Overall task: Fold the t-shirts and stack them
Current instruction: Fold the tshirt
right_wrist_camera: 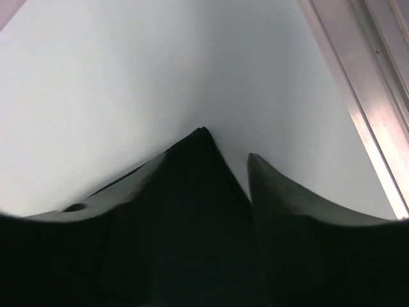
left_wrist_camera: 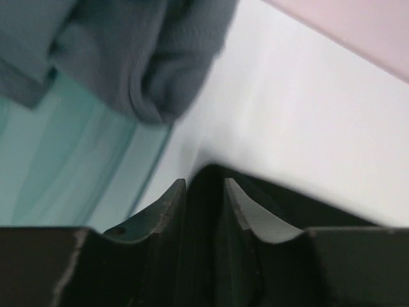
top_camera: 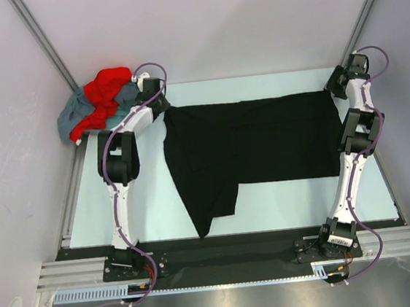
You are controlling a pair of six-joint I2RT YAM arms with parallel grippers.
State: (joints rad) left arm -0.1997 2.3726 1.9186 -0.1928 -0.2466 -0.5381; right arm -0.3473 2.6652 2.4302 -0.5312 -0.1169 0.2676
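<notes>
The black t-shirt (top_camera: 262,140) lies spread over the table, with a flap reaching toward the near edge. My left gripper (top_camera: 162,105) sits at its far left corner. In the left wrist view the gripper (left_wrist_camera: 204,185) has its fingers apart, with black cloth (left_wrist_camera: 281,195) lying between them. My right gripper (top_camera: 332,87) is at the far right corner. There the gripper (right_wrist_camera: 204,166) stands open around a peak of black cloth (right_wrist_camera: 185,211), with a sliver of table showing beside the right finger (right_wrist_camera: 281,198). The red t-shirt (top_camera: 106,87) lies crumpled on the grey-blue t-shirt (top_camera: 76,112) at the far left.
The pale table (top_camera: 159,209) is walled in by white panels on three sides. An aluminium rail (right_wrist_camera: 370,128) runs along its right edge. The grey-blue shirt (left_wrist_camera: 147,57) hangs just beyond my left fingers, near the table's glassy edge (left_wrist_camera: 77,160).
</notes>
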